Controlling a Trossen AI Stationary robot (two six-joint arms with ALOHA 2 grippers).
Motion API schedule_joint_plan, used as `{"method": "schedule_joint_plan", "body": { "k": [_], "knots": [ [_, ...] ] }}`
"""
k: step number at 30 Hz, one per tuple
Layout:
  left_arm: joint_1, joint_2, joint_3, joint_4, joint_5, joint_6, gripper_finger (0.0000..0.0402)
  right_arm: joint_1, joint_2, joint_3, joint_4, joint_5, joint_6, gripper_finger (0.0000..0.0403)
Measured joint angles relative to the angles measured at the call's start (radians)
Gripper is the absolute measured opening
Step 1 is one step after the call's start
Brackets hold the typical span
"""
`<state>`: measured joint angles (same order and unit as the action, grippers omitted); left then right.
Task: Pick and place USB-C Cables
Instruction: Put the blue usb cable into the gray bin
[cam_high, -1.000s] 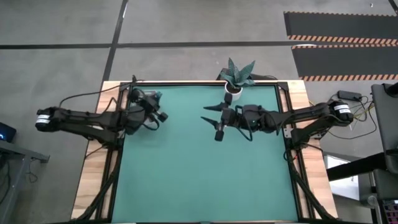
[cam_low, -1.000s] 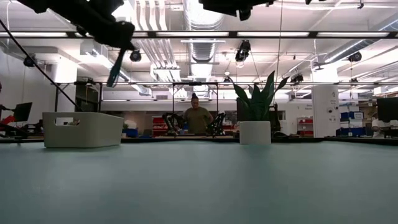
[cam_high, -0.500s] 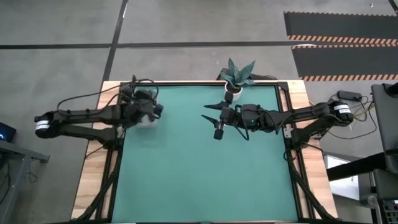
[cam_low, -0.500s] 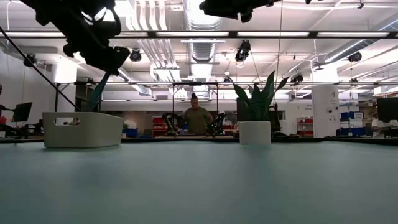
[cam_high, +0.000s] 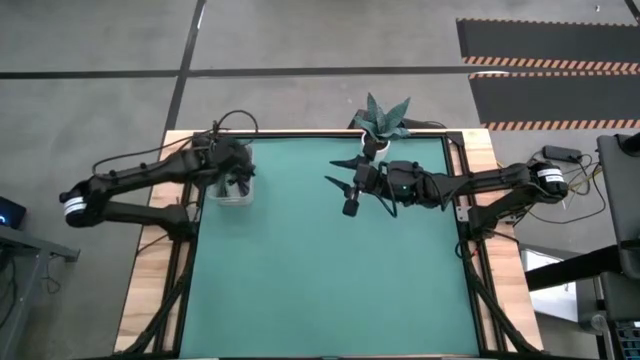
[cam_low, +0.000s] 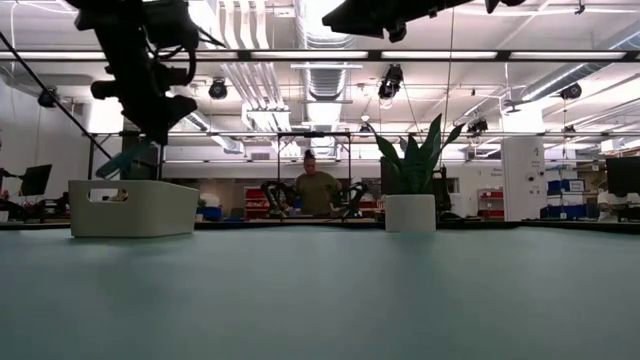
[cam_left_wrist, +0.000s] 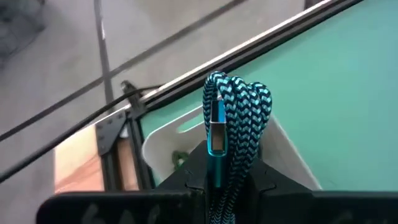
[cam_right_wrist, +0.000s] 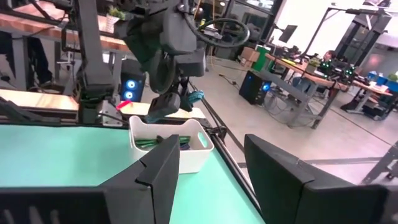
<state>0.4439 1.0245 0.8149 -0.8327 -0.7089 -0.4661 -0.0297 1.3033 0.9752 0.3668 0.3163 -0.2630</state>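
Note:
My left gripper (cam_high: 238, 182) is over the white bin (cam_high: 222, 199) at the table's far left, shut on a teal-blue braided USB-C cable bundle (cam_left_wrist: 237, 115). In the low view the bundle (cam_low: 124, 160) hangs just above the bin (cam_low: 135, 208). A green cable (cam_right_wrist: 159, 142) lies inside the bin. My right gripper (cam_high: 346, 186) is open and empty, high above the far middle of the table; its fingers frame the right wrist view (cam_right_wrist: 211, 168). My left gripper pinches the teal-blue bundle between its two fingers, at the end nearest the wrist (cam_left_wrist: 231, 171). The folded end (cam_left_wrist: 239, 88) and a plug (cam_left_wrist: 216, 134) stick out past the fingertips. The fingers slant downward from above. The bundle is lifted clear, above the bin.
A potted plant in a white pot (cam_high: 376, 143) stands at the table's far edge, close to my right gripper. The green mat (cam_high: 320, 280) stretches toward the near edge. A person (cam_low: 318, 190) stands in the room beyond the table.
My left gripper has carried the teal-blue bundle toward the table's left edge and down, from beside the bin to over it, tipping its fingers downward. The bundle now hangs just above the bin. My right gripper has kept nearly still and open.

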Motion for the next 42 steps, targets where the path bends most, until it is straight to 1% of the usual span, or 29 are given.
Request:
{"method": "schedule_joint_plan", "body": {
  "k": [4,12,17,23,42],
  "knots": [
    [0.052,0.049,0.039,-0.032,0.048,0.006,0.0019,-0.006,0.000,0.000,-0.018,0.000,0.000,0.0171],
    [0.110,0.145,0.030,-0.048,0.130,-0.013,0.0019,-0.009,0.000,0.000,-0.028,0.000,-0.001,0.0172],
    [0.135,0.215,0.032,-0.048,0.133,-0.025,0.0022,-0.009,0.000,0.000,-0.029,0.000,-0.002,0.0173],
    [0.151,0.262,0.033,-0.042,0.133,-0.025,0.0025,-0.009,0.000,-0.001,-0.030,0.000,-0.002,0.0173],
    [0.165,0.289,0.030,0.014,0.133,-0.031,0.0026,-0.009,0.000,-0.001,-0.040,0.000,-0.002,0.0172]
  ]
}}
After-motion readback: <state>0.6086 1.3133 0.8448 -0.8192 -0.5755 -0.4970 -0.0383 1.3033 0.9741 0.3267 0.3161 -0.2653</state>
